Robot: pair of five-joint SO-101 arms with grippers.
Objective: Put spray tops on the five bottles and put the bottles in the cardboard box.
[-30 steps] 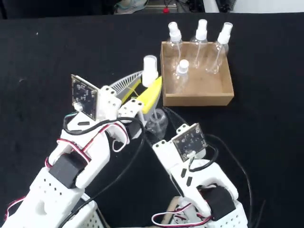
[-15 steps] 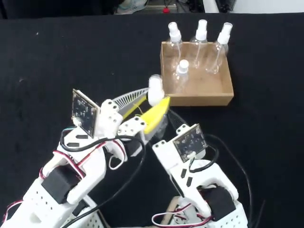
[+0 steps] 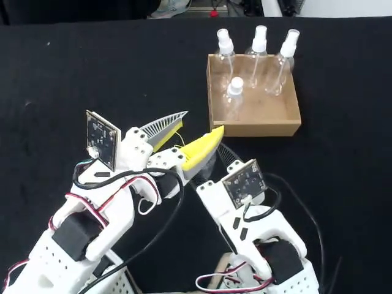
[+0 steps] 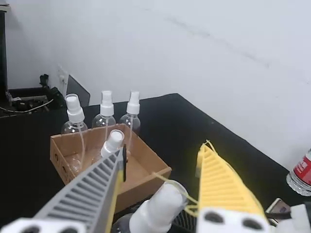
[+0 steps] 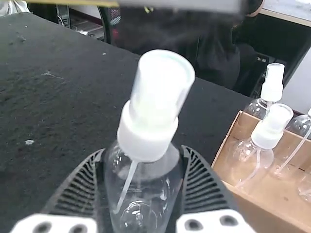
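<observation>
Above the black table [image 3: 92, 61], near the middle, the right gripper [image 5: 143, 155] is clamped on a clear spray bottle [image 5: 141, 194]. Its two dark fingers press on both sides of the bottle's round body. The bottle is almost upright, and a white spray top [image 5: 155, 97] sits on its neck. I cannot tell if the top is screwed tight.

The left gripper [image 3: 202, 121] is just above that bottle. Its fingers are wide apart, one grey finger [image 4: 92, 187] and one yellow finger [image 4: 221, 182]. The white spray top is below them, and neither finger seems to touch it.

The cardboard box [image 3: 254, 130] sits a little farther back and to the right, close to the yellow fingertip. Four clear bottles with white spray tops stand inside it. Three of them are in a row along the far wall: a left one [image 3: 225, 46], a middle one [image 3: 260, 43] and a right one [image 3: 286, 49] that leans a bit. The fourth bottle [image 3: 234, 92] stands nearer, on the left side of the box.
</observation>
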